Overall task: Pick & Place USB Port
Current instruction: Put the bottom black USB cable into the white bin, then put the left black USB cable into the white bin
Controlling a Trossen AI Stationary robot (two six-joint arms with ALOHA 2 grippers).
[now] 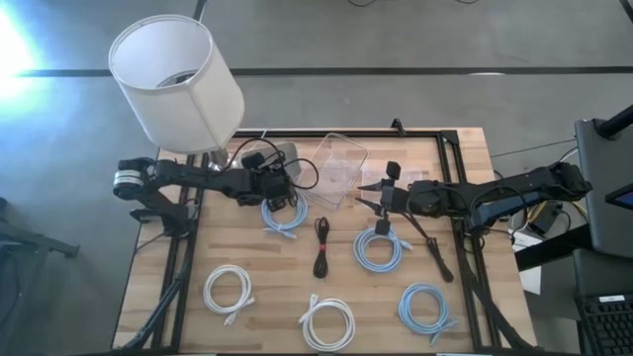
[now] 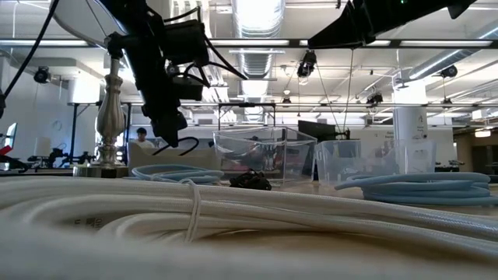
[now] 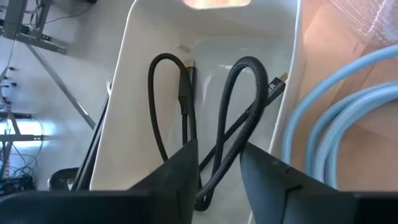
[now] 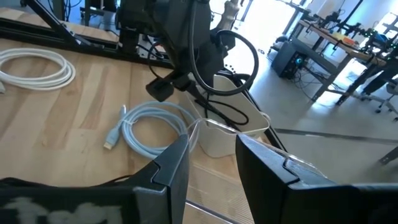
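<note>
Your left gripper (image 1: 279, 186) hangs over the far left part of the table, just above the white bin (image 3: 124, 81), and its fingers (image 3: 180, 168) stand parted with a black USB cable (image 3: 239, 106) looped between them; you cannot tell from the wrist view whether the pads are gripping it or have let go. The cable's loops and connectors hang down inside the bin, against its pale floor. Beside the bin, a light blue coiled cable (image 1: 284, 218) lies on the wood. Your right gripper (image 1: 373, 193) waits with its fingers apart and holds nothing, near the middle of the table, just right of the clear plastic container (image 1: 341, 163). Another black cable (image 1: 321, 247) lies bundled at the table's centre, well apart from both grippers.
</note>
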